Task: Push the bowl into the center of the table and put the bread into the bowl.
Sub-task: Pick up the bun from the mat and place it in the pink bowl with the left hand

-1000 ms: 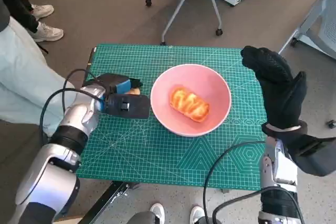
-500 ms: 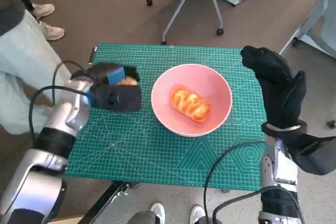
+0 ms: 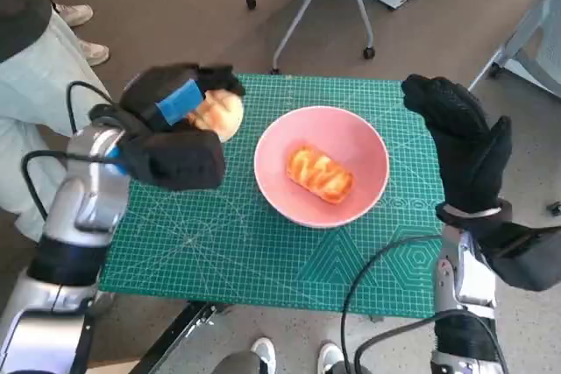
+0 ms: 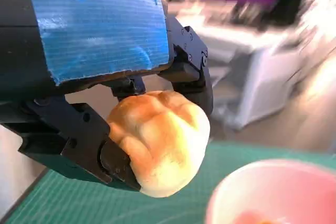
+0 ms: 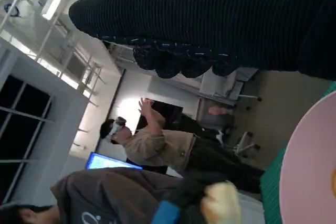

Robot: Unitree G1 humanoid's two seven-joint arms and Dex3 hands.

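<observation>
Left robot hand (image 3: 180, 104) holds bread roll (image 3: 216, 114); pink bowl (image 3: 322, 166) beside

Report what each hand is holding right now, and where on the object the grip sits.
The left hand grips a pale bread roll around its sides, fingers on opposite flanks, lifted above the mat. The right hand holds nothing; it is raised beside the pink bowl.

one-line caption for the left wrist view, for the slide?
Left hand holds a golden bread roll above the green mat, beside the pink bowl.
</observation>
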